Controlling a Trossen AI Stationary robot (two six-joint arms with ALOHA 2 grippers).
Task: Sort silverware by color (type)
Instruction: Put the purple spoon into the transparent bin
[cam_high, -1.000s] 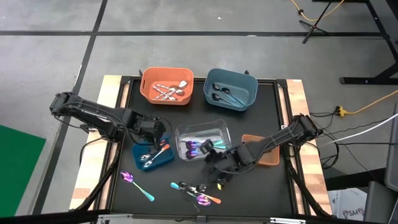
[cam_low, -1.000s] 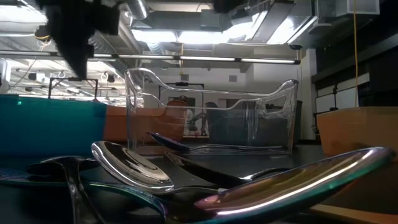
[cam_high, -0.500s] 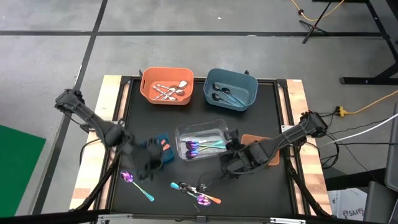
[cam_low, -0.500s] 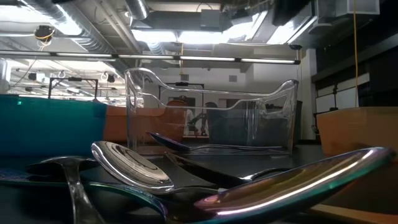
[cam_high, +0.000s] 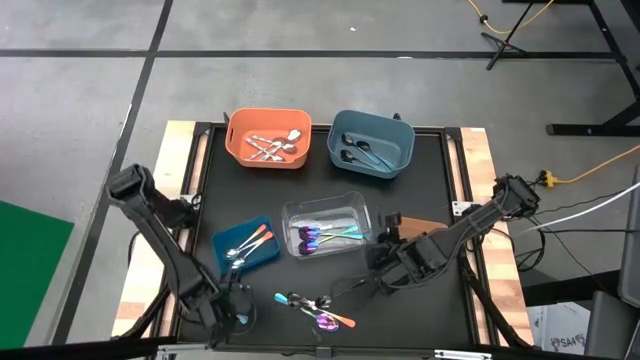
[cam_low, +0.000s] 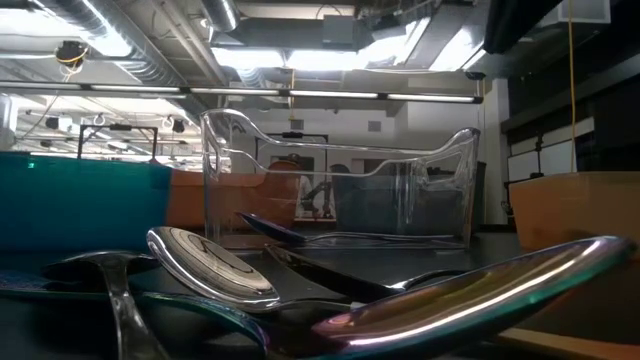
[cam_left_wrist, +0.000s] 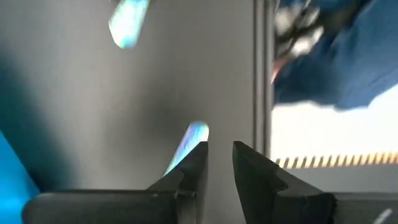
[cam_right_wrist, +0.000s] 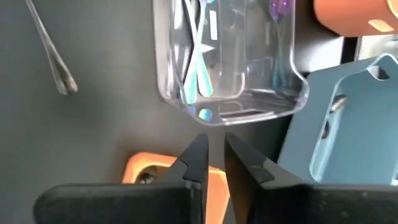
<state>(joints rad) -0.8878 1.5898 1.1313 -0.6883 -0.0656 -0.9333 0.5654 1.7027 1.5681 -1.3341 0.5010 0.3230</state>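
L gripper (cam_left_wrist: 219, 163) fingers narrow gap, nothing between, low at bottom-left of high view, hiding the iridescent spoon (cam_left_wrist: 188, 140). R gripper (cam_right_wrist: 213, 157) also narrow & empty, lower right, by clear bin (cam_high: 326, 228). Loose silverware (cam_high: 315, 310) bottom center.

Glossy metal on a matt black mat

I see polished, mirror-bright spoons (cam_low: 215, 268), one with an iridescent sheen (cam_low: 470, 300), on the smooth matt table top (cam_high: 440, 170); the clear bin (cam_high: 325, 222) looks like glossy plastic, the orange bin (cam_high: 267, 138) probably matt plastic, the table edges (cam_high: 180, 150) bare wood.
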